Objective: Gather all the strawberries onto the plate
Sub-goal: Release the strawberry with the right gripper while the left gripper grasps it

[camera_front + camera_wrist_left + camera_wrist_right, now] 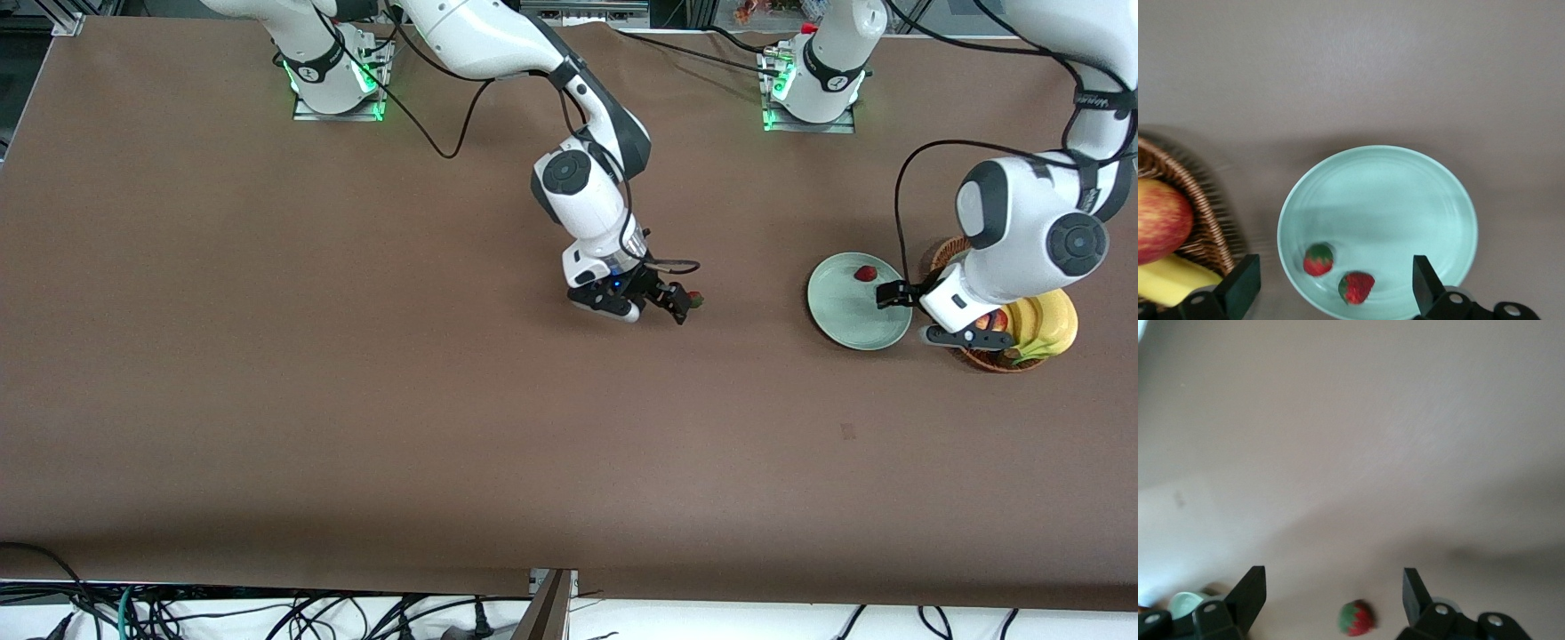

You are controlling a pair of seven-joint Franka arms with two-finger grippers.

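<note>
Brown cloth covers the whole table [356, 427]. Near its middle the right gripper [683, 307] hangs low over the cloth with its fingers spread wide, and one strawberry [1357, 618] lies on the cloth between them, not pinched. Toward the left arm's end, the pale green plate [845, 324] holds two strawberries [1318, 259] [1356, 287], close to each other near its rim. The left gripper [1331, 290] is above the plate's edge with its fingers spread apart, holding nothing. Just beside the plate stands a wicker basket [1201, 220] with an apple [1158, 220] and several bananas [1049, 324].
</note>
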